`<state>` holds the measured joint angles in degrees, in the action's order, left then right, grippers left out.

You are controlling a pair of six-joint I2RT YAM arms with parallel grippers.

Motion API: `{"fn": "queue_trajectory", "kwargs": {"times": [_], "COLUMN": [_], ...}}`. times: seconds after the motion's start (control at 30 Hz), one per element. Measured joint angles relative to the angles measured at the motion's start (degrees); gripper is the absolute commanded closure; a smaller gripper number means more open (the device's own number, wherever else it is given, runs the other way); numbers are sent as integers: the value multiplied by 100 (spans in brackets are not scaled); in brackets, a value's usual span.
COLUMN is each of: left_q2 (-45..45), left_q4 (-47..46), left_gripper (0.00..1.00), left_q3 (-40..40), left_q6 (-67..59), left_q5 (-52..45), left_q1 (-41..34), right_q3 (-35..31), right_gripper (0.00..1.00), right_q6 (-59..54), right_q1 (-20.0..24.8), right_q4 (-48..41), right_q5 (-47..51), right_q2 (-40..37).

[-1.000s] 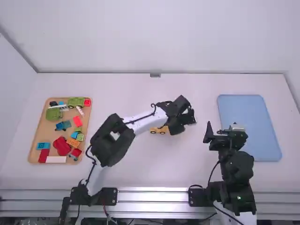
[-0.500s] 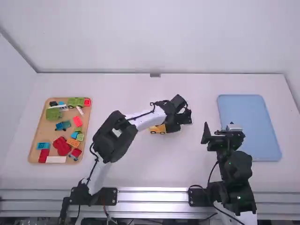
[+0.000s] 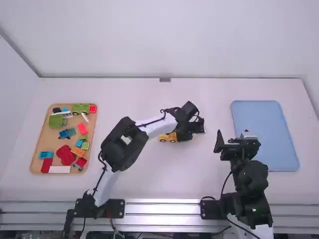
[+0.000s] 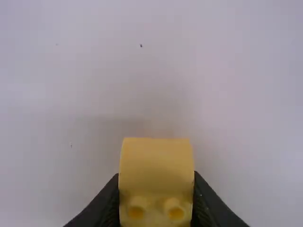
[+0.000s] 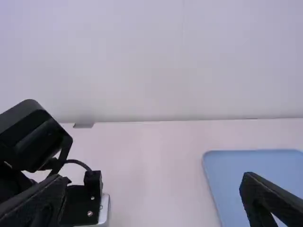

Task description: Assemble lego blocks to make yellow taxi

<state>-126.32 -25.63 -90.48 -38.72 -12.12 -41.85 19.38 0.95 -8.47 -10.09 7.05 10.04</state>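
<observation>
Out in the middle of the table (image 3: 149,179), the left claw (image 4: 156,174) is clamped on a yellow block (image 4: 156,163), one finger against each side, two studs showing on it. A yellow car base (image 3: 167,137) on dark wheels sits just left of that claw; whether block and base are joined, I can't tell from here. The right claw (image 5: 154,179) hangs with its fingers well apart, near the blue tray (image 3: 259,129).

My guess is they're setting the yellow car down on the table. To do it well, I'd square it up before it touches, then lower it straight down and evenly. Lean sideways and the wheels might roll off or one edge ride up. I'd let go only once it sits flush.
</observation>
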Motion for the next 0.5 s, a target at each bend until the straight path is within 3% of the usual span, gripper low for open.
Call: {"fn": "queue_trajectory", "kwargs": {"times": [0.13,0.23,0.5], "left_q2": [-2,-2,0], "left_q4": [-33,-37,-238], "left_gripper": [52,1,1], "left_q3": [0,0,-79], "left_q6": [-37,-46,90], "left_q5": [-79,-98,138], "left_q1": [0,0,0], "right_q3": [0,0,0], "right_gripper": [2,2,2], "right_q6": [17,15,7], "right_q1": [0,0,0], "right_q4": [-2,-2,55], "right_q5": [9,15,22], "right_q2": [0,0,0]}}
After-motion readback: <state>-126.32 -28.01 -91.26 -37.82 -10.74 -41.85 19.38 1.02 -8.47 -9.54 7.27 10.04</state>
